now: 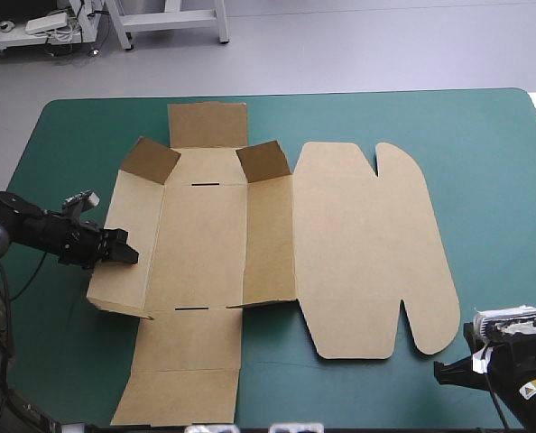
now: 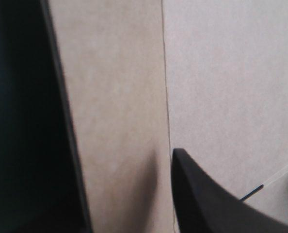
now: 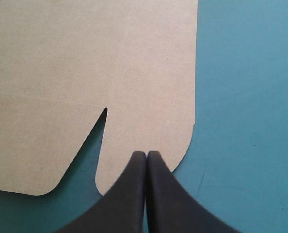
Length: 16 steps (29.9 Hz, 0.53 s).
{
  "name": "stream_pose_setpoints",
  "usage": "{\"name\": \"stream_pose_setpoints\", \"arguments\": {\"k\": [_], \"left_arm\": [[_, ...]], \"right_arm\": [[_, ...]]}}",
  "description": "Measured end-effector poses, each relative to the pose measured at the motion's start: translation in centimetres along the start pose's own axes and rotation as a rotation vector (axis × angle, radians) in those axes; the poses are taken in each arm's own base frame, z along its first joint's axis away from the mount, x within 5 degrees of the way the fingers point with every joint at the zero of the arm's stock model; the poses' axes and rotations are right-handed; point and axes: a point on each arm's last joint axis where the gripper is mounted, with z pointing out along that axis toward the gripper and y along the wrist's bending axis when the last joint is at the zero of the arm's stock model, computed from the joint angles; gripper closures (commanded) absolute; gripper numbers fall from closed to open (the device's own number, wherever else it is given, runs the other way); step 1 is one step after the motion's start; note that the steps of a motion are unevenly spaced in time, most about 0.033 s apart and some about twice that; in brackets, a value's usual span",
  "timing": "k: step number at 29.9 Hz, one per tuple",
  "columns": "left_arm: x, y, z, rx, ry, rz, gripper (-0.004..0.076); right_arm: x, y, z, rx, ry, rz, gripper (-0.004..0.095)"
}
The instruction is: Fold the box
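This looks like a robotics lab or test bench: a work table [image 1: 494, 162] under a plain teal-green cover, with a robot's left arm [image 1: 33, 230] and right arm [image 1: 525, 383] reaching in from either side. Beyond the far edge lies a bare grey floor [image 1: 340, 45] where white metal frame legs [image 1: 173, 18] stand, the fittings of a workroom.

Box [image 1: 200, 253] on table [image 1: 485, 144], lid [image 1: 367, 244] flat to R.
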Motion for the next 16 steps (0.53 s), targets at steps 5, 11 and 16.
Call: {"name": "stream_pose_setpoints", "arguments": {"k": [5, 11, 16], "left_arm": [[0.0, -0.2, 0.0, 0.018, 0.001, -0.004, 0.0732], [-0.1, -0.7, 0.0, 0.028, 0.009, 0.016, 0.0733], [-1.5, -3.1, -0.6, -0.130, 0.075, 0.241, 0.0733]], "right_arm": [[0.0, 0.0, 0.0, 0.000, 0.000, 0.000, 0.0926], [0.0, 0.0, 0.0, 0.000, 0.000, 0.000, 0.0926], [0.0, 0.0, 0.0, 0.000, 0.000, 0.001, 0.0925]]}}
